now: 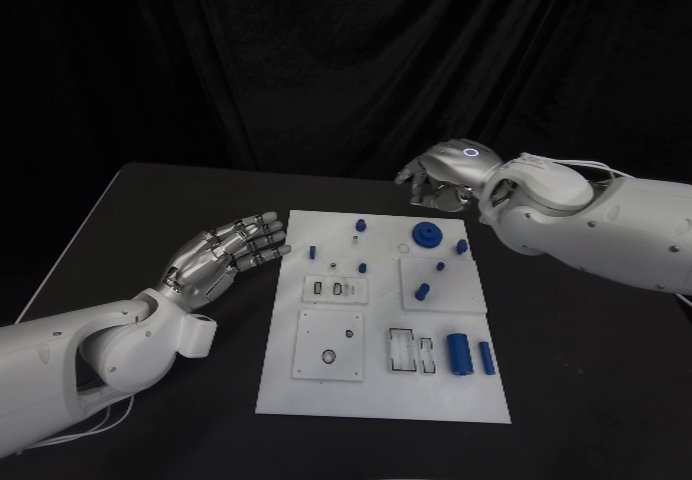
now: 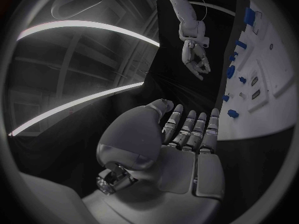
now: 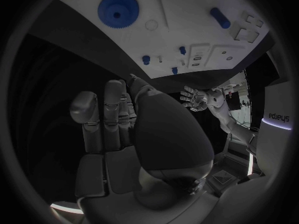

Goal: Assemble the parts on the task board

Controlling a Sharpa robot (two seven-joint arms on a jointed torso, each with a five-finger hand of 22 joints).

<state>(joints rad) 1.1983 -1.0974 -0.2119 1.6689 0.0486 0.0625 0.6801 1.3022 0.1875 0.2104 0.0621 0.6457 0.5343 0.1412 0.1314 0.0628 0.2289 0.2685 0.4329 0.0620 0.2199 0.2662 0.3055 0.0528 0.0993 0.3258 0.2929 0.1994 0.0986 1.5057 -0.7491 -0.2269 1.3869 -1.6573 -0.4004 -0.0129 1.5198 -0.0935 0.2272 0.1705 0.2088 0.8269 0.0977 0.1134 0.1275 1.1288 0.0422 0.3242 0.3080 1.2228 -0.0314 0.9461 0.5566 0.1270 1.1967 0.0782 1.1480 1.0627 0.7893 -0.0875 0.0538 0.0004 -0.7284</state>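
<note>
Left hand [image 1: 231, 250] hovering beside white board [image 1: 382, 400], fingers spread, holding nothing. Right hand [image 1: 444, 178] hanging beyond far edge, fingers curled, empty. Blue parts sitting on board, gear [image 1: 427, 236] nearest. Reaching stage; next calls for descending, pinching part.

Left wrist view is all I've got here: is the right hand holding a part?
Observer: No. The right wrist view shows the right hand with nothing in its palm.
Operator: What lies at the board's near end?
Observer: In the head view, a thick blue cylinder and a thinner blue cylinder lie side by side near the task board's near right corner.
</note>
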